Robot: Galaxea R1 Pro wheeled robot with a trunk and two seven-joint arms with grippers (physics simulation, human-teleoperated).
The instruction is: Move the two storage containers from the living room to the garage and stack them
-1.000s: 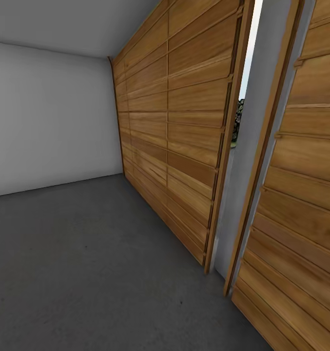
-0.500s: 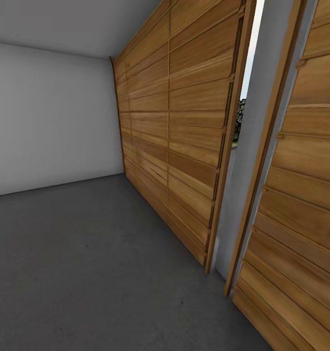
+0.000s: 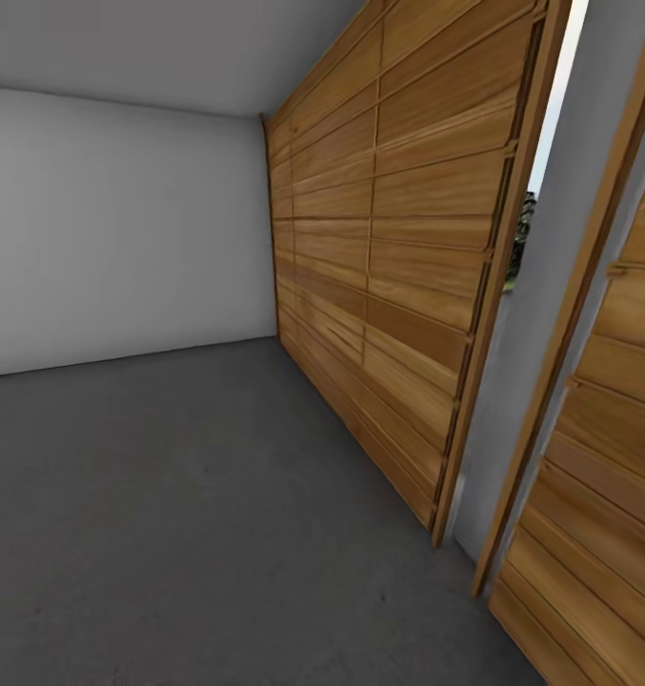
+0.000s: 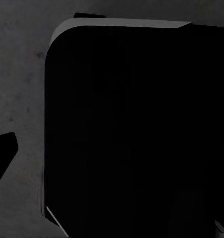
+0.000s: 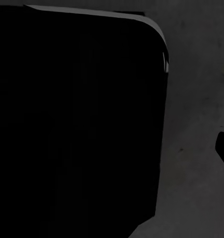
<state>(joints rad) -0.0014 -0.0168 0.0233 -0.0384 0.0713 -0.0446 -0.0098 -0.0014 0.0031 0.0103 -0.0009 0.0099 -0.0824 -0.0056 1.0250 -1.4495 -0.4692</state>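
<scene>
Spreading from 6 to 9 o'clock in the head view, the garage's dark grey speckled concrete floor meets a plain white-grey wall at 10 o'clock. Large horizontal-slatted wooden doors run from 12 to 4 o'clock. Each wrist view shows a black rounded-corner body above that floor; how either gripper's fingers stand I cannot tell.

Ahead of me the floor lies open back to the white wall. On my right the slatted wooden doors close that side (a narrow gap shows daylight between them). Below each of my wrists a large black rounded body blocks most of the way down, with concrete beside it.
</scene>
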